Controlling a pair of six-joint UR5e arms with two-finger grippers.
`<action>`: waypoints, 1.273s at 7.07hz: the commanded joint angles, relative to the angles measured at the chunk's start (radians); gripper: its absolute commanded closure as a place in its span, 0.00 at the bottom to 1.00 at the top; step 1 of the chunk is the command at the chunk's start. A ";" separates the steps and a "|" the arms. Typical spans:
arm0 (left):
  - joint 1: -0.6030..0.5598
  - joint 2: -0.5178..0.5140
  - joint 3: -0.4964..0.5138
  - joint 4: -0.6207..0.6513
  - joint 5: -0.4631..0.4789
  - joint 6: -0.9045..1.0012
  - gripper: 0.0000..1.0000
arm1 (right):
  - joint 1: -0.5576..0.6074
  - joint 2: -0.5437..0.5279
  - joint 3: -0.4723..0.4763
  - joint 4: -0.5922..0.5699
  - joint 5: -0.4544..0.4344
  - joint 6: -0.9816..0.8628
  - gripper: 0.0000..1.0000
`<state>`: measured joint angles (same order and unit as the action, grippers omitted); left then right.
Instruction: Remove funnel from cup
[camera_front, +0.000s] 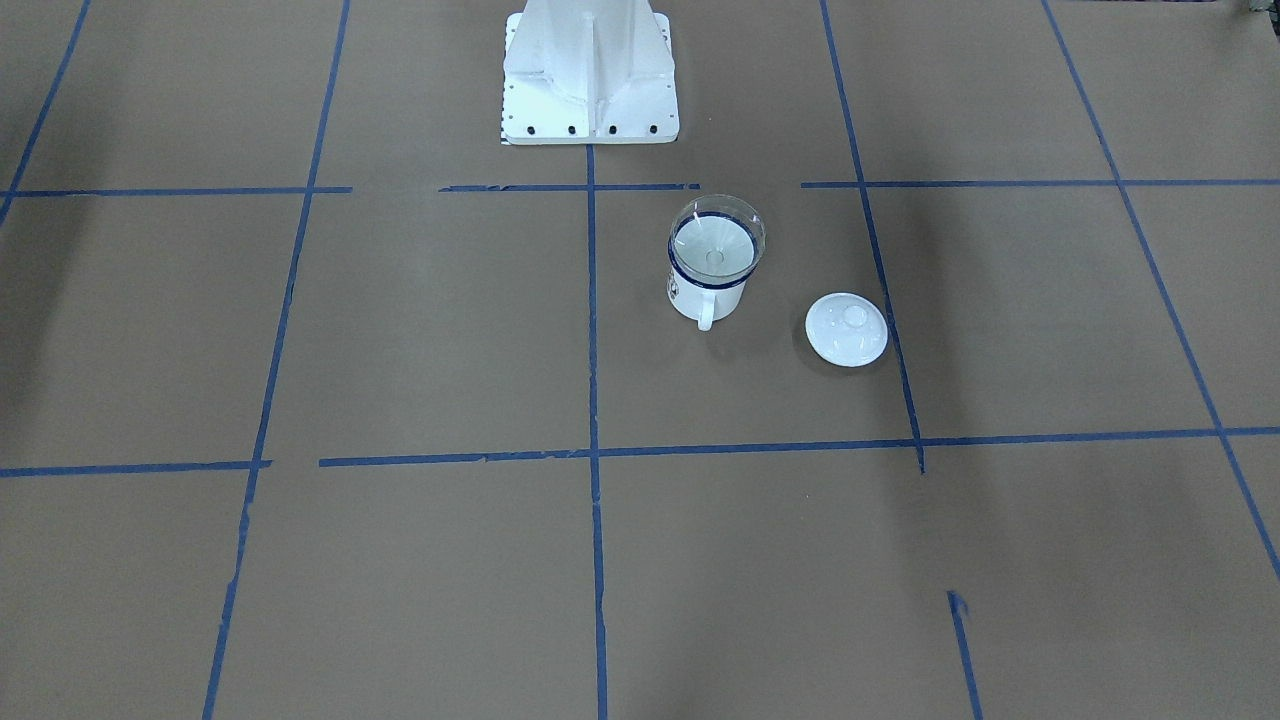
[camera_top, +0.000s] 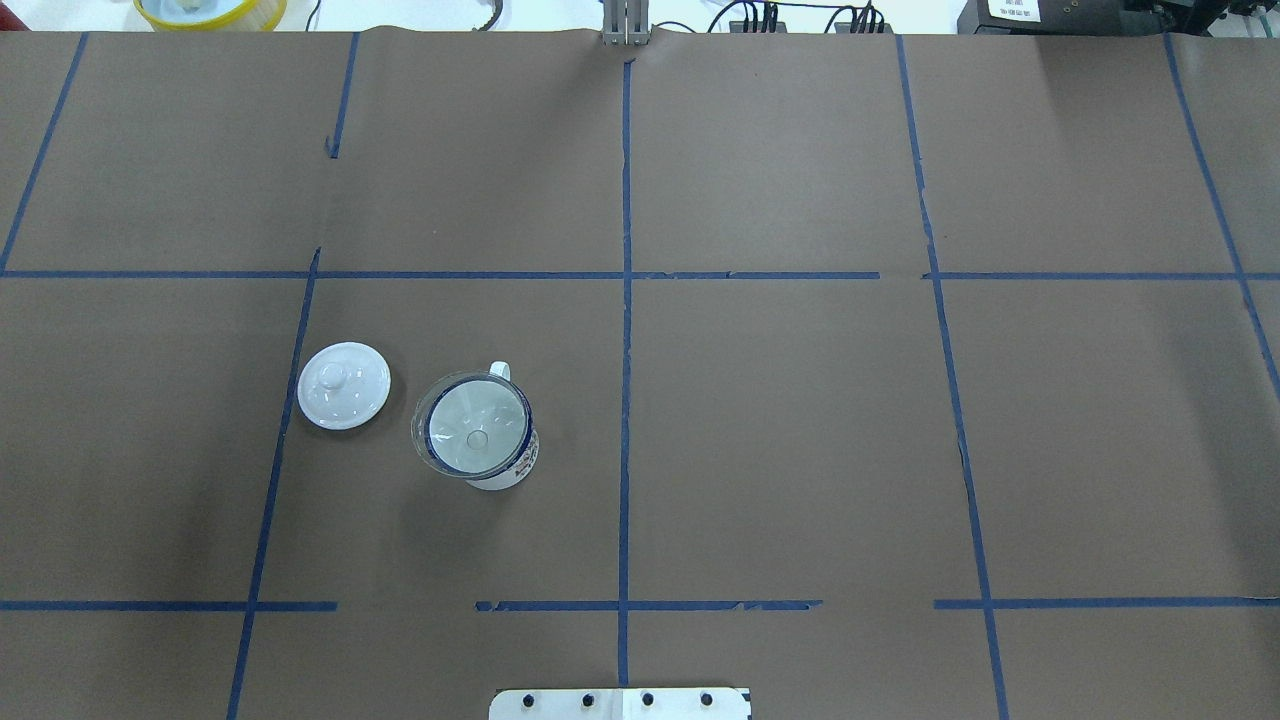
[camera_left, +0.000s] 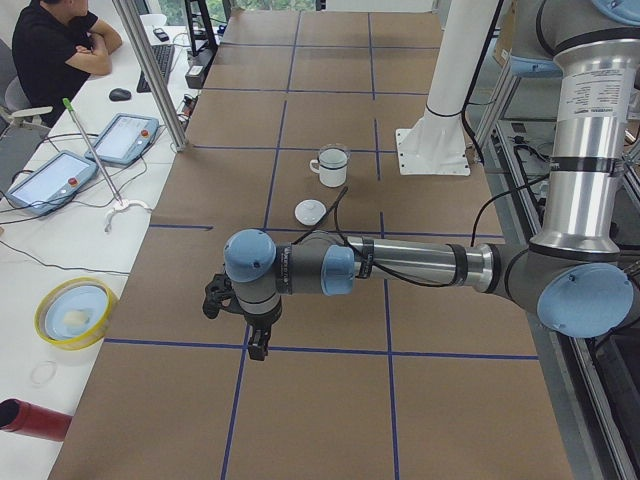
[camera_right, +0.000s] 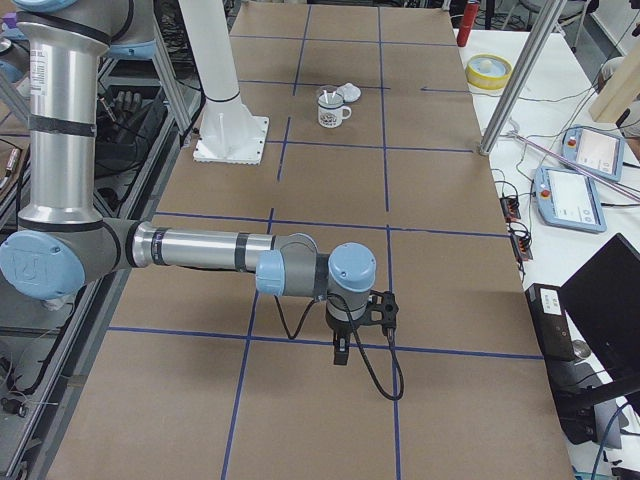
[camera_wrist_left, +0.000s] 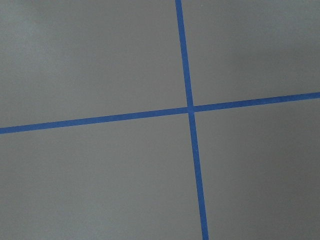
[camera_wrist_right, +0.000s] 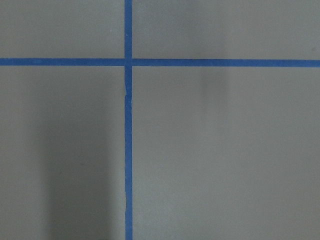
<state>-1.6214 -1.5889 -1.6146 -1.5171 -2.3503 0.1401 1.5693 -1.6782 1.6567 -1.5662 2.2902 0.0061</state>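
Observation:
The clear funnel sits upright in the white mug with a dark blue rim; it also shows in the overhead view, in the mug, and small in the side views. My left gripper hangs over the table's left end, far from the mug. My right gripper hangs over the table's right end, also far away. Both show only in the side views, so I cannot tell whether they are open or shut. The wrist views show only brown paper and blue tape.
A white round lid with a knob lies on the table beside the mug, on my left. The white robot base stands near the mug. A yellow bowl and tablets lie on the operators' bench. A person sits there.

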 joint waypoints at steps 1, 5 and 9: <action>0.000 0.000 -0.005 0.000 -0.004 0.000 0.00 | 0.000 0.000 -0.001 0.000 0.000 0.000 0.00; 0.081 -0.126 -0.161 -0.011 -0.023 -0.268 0.00 | 0.000 0.000 0.000 0.000 0.000 0.000 0.00; 0.470 -0.268 -0.430 -0.008 0.121 -0.788 0.00 | 0.000 0.000 0.000 0.000 0.000 0.000 0.00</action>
<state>-1.2743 -1.7838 -1.9987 -1.5285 -2.2805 -0.4959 1.5693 -1.6781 1.6567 -1.5662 2.2903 0.0061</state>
